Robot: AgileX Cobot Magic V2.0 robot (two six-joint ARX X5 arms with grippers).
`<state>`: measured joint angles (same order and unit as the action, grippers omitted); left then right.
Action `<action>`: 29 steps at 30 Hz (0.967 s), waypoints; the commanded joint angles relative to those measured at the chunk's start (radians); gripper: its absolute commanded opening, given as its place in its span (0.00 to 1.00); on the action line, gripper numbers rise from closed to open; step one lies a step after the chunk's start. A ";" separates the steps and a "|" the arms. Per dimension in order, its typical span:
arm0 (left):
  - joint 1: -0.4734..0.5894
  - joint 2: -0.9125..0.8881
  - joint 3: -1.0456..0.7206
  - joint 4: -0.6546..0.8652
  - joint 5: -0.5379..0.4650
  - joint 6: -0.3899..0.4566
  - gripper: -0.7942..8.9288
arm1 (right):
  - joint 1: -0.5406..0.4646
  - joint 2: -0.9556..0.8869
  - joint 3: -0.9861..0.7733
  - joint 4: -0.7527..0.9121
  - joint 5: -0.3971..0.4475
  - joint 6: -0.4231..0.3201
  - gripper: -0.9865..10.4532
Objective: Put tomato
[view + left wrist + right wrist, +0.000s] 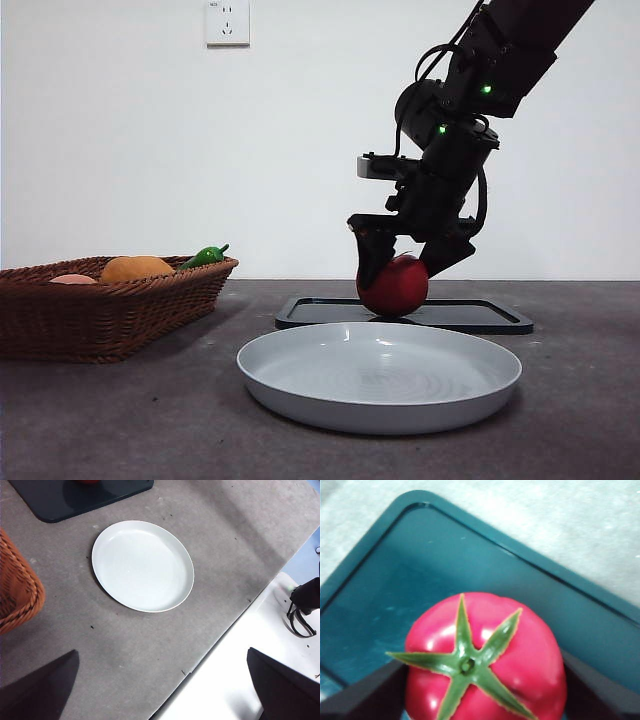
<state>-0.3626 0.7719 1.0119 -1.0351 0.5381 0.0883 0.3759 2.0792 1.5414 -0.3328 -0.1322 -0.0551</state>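
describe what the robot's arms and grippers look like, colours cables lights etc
The right arm is matte black and boxy, with small green lights and looped black cables along its joints. A grey-white block sits on its wrist. The right gripper has two black wedge-shaped jaws. The left gripper shows only two dark, plain jaw tips.

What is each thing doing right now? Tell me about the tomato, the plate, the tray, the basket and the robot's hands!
tomato: on the tray, being released.
right end effector: opening around the tomato.
left end effector: open, holding nothing.
plate: nothing on it.
tray: flat on the table.
basket: holds fruit and a green pepper.
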 commanded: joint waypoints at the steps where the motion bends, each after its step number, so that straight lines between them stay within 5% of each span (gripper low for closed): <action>1: -0.004 0.005 0.009 0.009 0.006 0.008 0.66 | 0.008 0.025 0.024 -0.004 -0.011 0.021 0.51; 13: -0.004 0.005 0.009 0.006 0.006 0.009 0.66 | 0.007 -0.041 0.024 -0.078 -0.008 0.022 0.51; 29: -0.004 0.005 0.009 0.010 0.006 0.008 0.66 | 0.007 -0.413 0.024 -0.341 -0.032 0.029 0.51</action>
<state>-0.3626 0.7719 1.0119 -1.0359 0.5381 0.0883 0.3779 1.6810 1.5417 -0.6689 -0.1574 -0.0433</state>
